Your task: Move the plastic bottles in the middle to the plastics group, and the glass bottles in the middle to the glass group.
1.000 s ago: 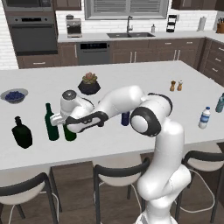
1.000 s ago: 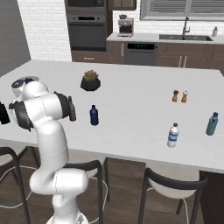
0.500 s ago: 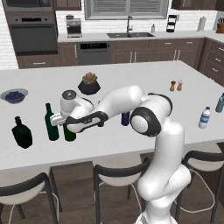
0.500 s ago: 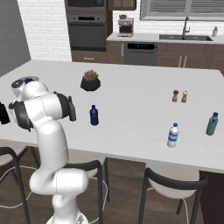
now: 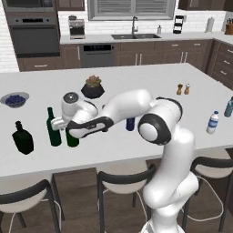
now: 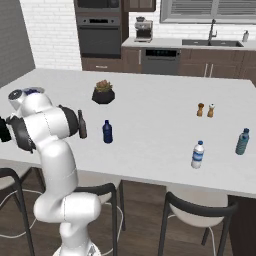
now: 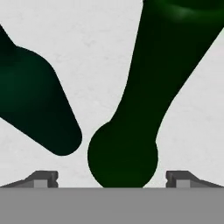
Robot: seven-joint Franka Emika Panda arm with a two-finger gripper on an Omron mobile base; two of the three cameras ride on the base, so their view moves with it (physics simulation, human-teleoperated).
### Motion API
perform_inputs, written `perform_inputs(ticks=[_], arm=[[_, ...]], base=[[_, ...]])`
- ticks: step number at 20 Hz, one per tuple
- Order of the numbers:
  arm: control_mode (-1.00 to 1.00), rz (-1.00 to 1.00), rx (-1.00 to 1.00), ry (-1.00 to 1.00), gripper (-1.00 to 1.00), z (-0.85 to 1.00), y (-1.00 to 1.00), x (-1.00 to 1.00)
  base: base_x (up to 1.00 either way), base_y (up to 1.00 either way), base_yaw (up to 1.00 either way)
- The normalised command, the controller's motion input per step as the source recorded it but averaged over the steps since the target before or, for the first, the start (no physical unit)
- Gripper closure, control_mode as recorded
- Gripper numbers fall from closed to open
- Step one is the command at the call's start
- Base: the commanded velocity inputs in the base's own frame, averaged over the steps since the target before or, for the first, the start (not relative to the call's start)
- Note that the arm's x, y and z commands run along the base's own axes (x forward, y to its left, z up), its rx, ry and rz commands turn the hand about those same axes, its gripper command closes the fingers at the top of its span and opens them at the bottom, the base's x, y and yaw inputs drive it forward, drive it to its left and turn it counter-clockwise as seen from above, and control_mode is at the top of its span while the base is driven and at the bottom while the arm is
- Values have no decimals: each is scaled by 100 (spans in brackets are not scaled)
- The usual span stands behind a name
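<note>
My gripper (image 5: 66,124) hangs open over the top of the tall dark green wine bottle (image 5: 73,138). In the hand view the bottle's round top (image 7: 123,157) lies between my fingertips (image 7: 43,177), with a gap on each side. Close to its left stands the straight-sided green bottle (image 5: 53,129) (image 7: 37,109), and the black flask (image 5: 22,138) is further left. The dark blue plastic bottle (image 6: 107,132) and the slim brown bottle (image 6: 82,125) stand mid-counter, partly behind my arm in the left base view. The clear water bottle (image 6: 198,154) and the teal bottle (image 6: 243,141) are at the far right.
A potted plant (image 5: 93,87) sits behind my hand. A bowl of blue berries (image 5: 14,99) is at the back left. Salt and pepper shakers (image 5: 183,88) stand right of centre. Stools line the counter's near edge (image 5: 91,159).
The arm has shifted slightly, and the bottles stand where they were. The wine bottle stays upright beside the straight-sided green bottle.
</note>
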Motion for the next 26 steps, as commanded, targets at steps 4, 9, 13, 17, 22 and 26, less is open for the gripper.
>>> perform_inputs(ticks=[4, 9, 13, 17, 22, 26], arm=[[-100, -5, 0, -4, -100, 55, -13, -42], [-100, -7, 5, 0, -100, 52, -52, -50], [-100, -10, 9, 0, -100, 44, -85, -56], [-100, -7, 3, 6, -100, 37, -91, -31], [-100, -3, 0, 5, -100, 19, -100, 0], [-100, 0, 0, 0, -100, 2, -93, 27]], base=[[0, 0, 0], [0, 0, 0], [0, 0, 0], [0, 0, 0], [0, 0, 0], [0, 0, 0]])
